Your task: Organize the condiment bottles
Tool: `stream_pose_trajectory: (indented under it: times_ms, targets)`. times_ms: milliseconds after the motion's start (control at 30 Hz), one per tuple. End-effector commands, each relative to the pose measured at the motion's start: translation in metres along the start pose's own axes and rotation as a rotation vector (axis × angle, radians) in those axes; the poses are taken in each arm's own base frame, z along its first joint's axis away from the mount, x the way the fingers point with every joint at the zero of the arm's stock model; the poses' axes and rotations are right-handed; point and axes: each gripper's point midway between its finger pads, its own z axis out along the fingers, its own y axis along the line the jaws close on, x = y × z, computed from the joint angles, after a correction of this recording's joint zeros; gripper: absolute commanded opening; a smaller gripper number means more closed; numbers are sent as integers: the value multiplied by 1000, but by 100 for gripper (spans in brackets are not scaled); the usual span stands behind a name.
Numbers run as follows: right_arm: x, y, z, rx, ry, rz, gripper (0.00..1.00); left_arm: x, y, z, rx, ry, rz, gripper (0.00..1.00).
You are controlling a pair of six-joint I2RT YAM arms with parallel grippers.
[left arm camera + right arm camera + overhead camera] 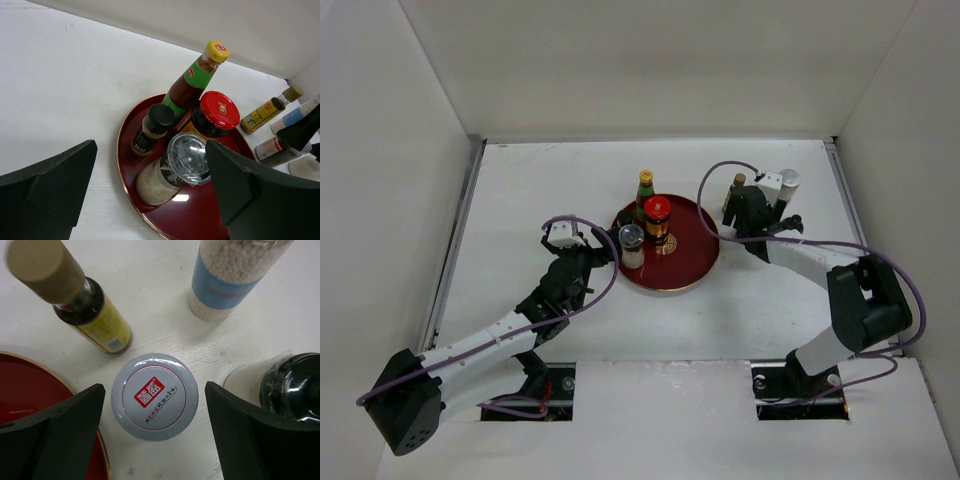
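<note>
Grey is the lid that fills the right wrist view. The grey-lidded jar [155, 396] stands on the bare worktop [165, 335] just outside the round red tray [30, 390]. The right claw [155, 387] is already at it with its fingers apart, a gap showing on either side of the lid. Close by on the worktop stand the slim amber bottle [95, 315] and the tall white bottle [232, 282] with its blue label. Four are already grouped on the tray: the green yellow-capped bottle [192, 82], the red-lidded jar [215, 112], the black-capped jar [152, 125] and the clear shaker [182, 162]. The left claw [151, 150] is spread wide too, facing the shaker and holding nothing. The step in hand looks to be the pick of the grey-lidded jar, bound for the tray. For that, the right claw would only need to close its fingers on the jar. It would then lift clear of the amber bottle and the tray's rim and set the jar on the bare part of the tray nearest the right arm.
</note>
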Motion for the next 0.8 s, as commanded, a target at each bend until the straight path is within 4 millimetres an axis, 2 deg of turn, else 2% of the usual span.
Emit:
stream_pose_trajectory:
  times_ms: [0,33,100,167,267,367,467,533,600,667,767]
  targets:
    - [-5,8,12,-13,-11,29,84,-11,-8,0,27,-40,-44,91]
    - [-6,8,15,-12,-14,40,78,-10,-7,0,23,-39,-43,91]
    - [-8,14,18,-40,-38,71,59,-9,-7,0,26,-35,-41,91]
    - [-15,14,15,-50,-78,93,50,-10,-10,-1,34,-38,-44,91]
    - [-34,7,-4,-46,-155,133,47,-10,-7,1,24,-37,-41,91]
    - [-58,17,-33,-92,-222,136,46,-12,-10,-1,33,-42,-48,91]
    - [-77,45,-55,-190,-255,128,47,-11,-7,1,24,-42,-45,91]
    - [-77,72,-61,-265,-238,120,47,-10,-9,1,28,-36,-44,91]
    - [-75,95,-58,-308,-217,108,47,-12,-10,0,30,-43,-44,91]
    - [-71,111,-53,-326,-199,107,48,-10,-5,2,14,-42,-40,91]
    - [-61,138,-44,-363,-163,108,49,-8,-7,1,25,-33,-39,91]
